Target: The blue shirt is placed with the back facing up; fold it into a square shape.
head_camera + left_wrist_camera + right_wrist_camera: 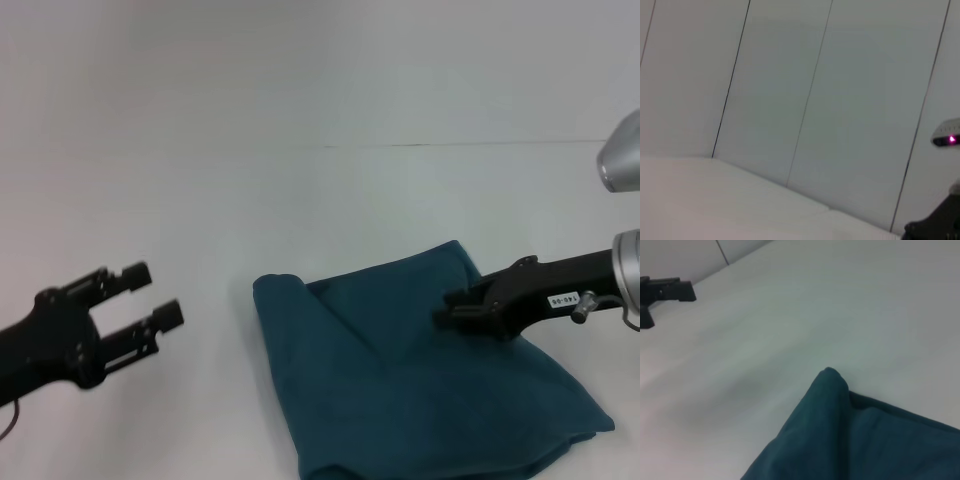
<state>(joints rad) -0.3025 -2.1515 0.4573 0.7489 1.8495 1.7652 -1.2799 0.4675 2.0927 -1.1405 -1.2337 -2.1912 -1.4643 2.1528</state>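
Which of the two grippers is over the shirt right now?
The right gripper: it hangs above the far right part of the folded blue shirt. The left gripper is open, off to the left over bare table.

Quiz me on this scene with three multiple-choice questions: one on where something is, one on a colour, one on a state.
1. Where is the right gripper?
A. over the shirt
B. far off the table
C. beside the left gripper

2. What colour is the shirt?
A. red
B. teal-blue
C. white

3. How are the left gripper's fingers?
A. shut on the shirt
B. spread apart, holding nothing
C. out of sight

Answers: 1 A, its black tip lies over the cloth's upper right part. 2 B, the folded cloth is dark teal-blue on the white table. 3 B, a clear gap shows between its two fingers, left of the shirt.
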